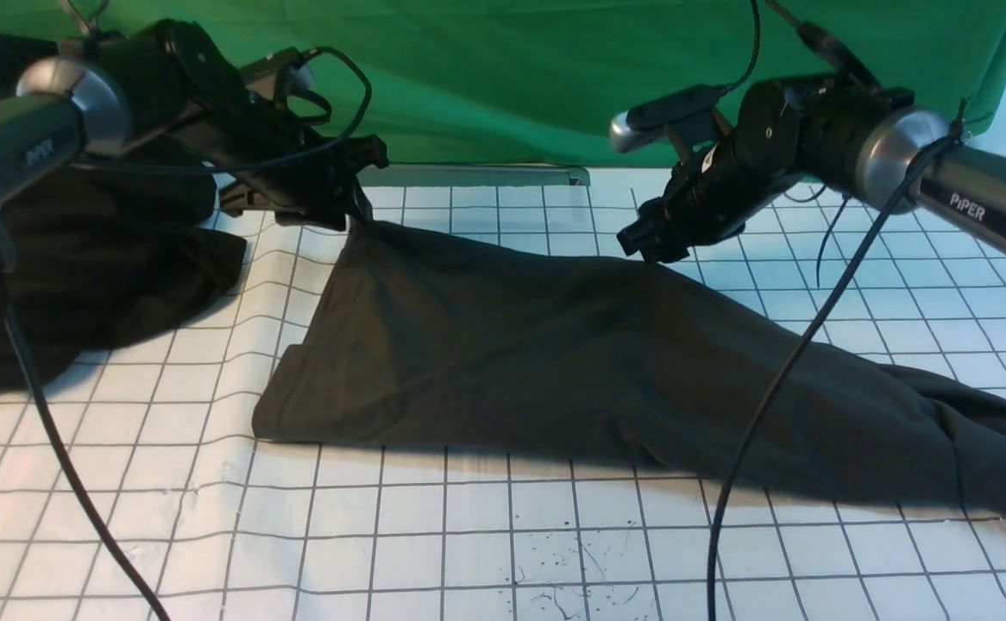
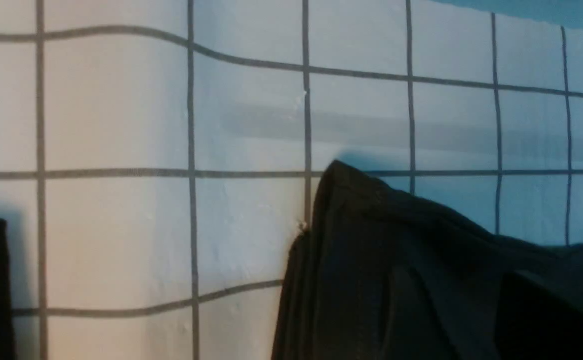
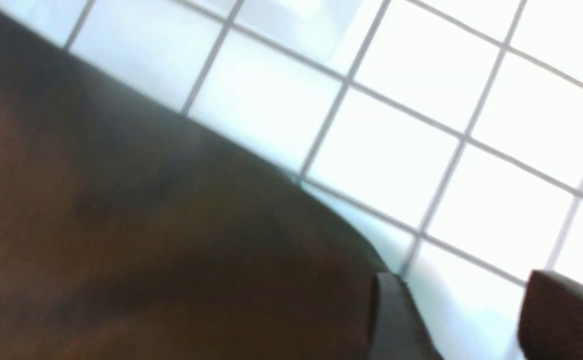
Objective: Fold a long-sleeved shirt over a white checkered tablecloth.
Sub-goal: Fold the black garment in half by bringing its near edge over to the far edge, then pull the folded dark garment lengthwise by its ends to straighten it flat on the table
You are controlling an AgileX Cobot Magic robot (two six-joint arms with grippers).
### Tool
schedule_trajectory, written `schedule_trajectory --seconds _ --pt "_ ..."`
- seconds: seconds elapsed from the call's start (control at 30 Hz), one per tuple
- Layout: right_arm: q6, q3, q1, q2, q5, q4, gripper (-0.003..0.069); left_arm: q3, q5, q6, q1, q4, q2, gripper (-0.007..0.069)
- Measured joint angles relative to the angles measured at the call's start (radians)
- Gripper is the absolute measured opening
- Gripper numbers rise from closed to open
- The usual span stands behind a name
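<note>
Front: your long-sleeved shirt [image 1: 555, 354] lies flat mid white checkered tablecloth [image 1: 468, 535], trailing to its right edge. The left gripper [image 1: 355, 209] and right gripper [image 1: 639, 246] sit at its far edge.

Left wrist: jaws apart, with a shirt corner between them, unpinched.

Right wrist: fingers [image 3: 396, 320] apart too, probably so the fold can settle.

long-sleeved shirt [image 1: 555, 354] cut off at right edge; black heap [image 1: 123, 267] partly behind left arm [image 1: 46, 147]
</note>
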Motion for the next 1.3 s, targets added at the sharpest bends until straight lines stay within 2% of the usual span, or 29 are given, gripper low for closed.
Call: schedule_trajectory --seconds 0.03,0.1,0.17,0.2,0.23,0.27,0.33,0.43,0.57,0.7,0.77,0.9,0.93,0.97,1.03,1.13,1.3 --pt "0.000 -0.003 0.000 -0.003 0.008 -0.004 0.0364 -0.003 0.004 0.000 0.000 0.004 -0.004 0.0299" --pt "0.000 -0.037 -0.002 -0.044 0.113 -0.050 0.0363 -0.041 0.061 0.000 0.001 0.016 -0.032 0.0378" --pt "0.000 -0.052 -0.005 -0.073 0.164 -0.080 0.0346 -0.057 0.086 0.000 0.001 0.018 -0.051 0.0410" --pt "-0.002 -0.063 -0.013 -0.123 0.269 -0.130 0.0299 -0.081 0.121 0.000 0.001 0.021 -0.068 0.0442" --pt "-0.002 -0.065 -0.015 -0.128 0.281 -0.136 0.0283 -0.087 0.130 0.000 0.001 0.021 -0.073 0.0448" --pt "-0.003 -0.068 -0.027 -0.167 0.378 -0.180 0.0223 -0.106 0.157 0.000 0.001 0.024 -0.086 0.0464" --pt "-0.002 -0.049 -0.061 -0.241 0.435 -0.209 0.0120 -0.129 0.181 0.000 0.001 0.024 -0.105 0.0472" --pt "0.015 0.006 -0.104 -0.335 0.451 -0.210 0.0031 -0.147 0.192 0.000 0.001 0.022 -0.119 0.0477" --pt "0.055 0.152 -0.149 -0.486 0.454 -0.210 0.0009 -0.149 0.208 0.000 0.001 0.022 -0.121 0.0477" --pt "0.105 0.419 -0.202 -0.705 0.463 -0.210 0.0014 -0.149 0.248 0.000 0.001 0.022 -0.121 0.0477" --pt "0.119 0.529 -0.225 -0.776 0.460 -0.210 0.0041 -0.149 0.252 0.000 0.001 0.022 -0.121 0.0477" --pt "0.150 0.809 -0.307 -0.898 0.448 -0.209 0.0183 -0.149 0.256 0.000 0.001 0.022 -0.121 0.0477" --pt "0.158 0.821 -0.316 -0.900 0.447 -0.208 0.0191 -0.149 0.256 0.000 0.001 0.022 -0.121 0.0477" --pt "0.167 0.909 -0.357 -0.915 0.424 -0.207 0.0248 -0.149 0.256 0.000 0.001 0.022 -0.121 0.0477" --pt "0.173 0.993 -0.402 -0.916 0.370 -0.204 0.0289 -0.149 0.256 0.000 0.001 0.022 -0.121 0.0477" --pt "0.174 1.072 -0.488 -0.896 0.241 -0.157 0.0311 -0.149 0.256 -0.001 0.001 0.018 -0.121 0.0477" --pt "0.077 1.086 -0.588 -0.820 0.100 -0.023 0.0362 -0.149 0.256 -0.001 0.001 0.011 -0.121 0.0477"
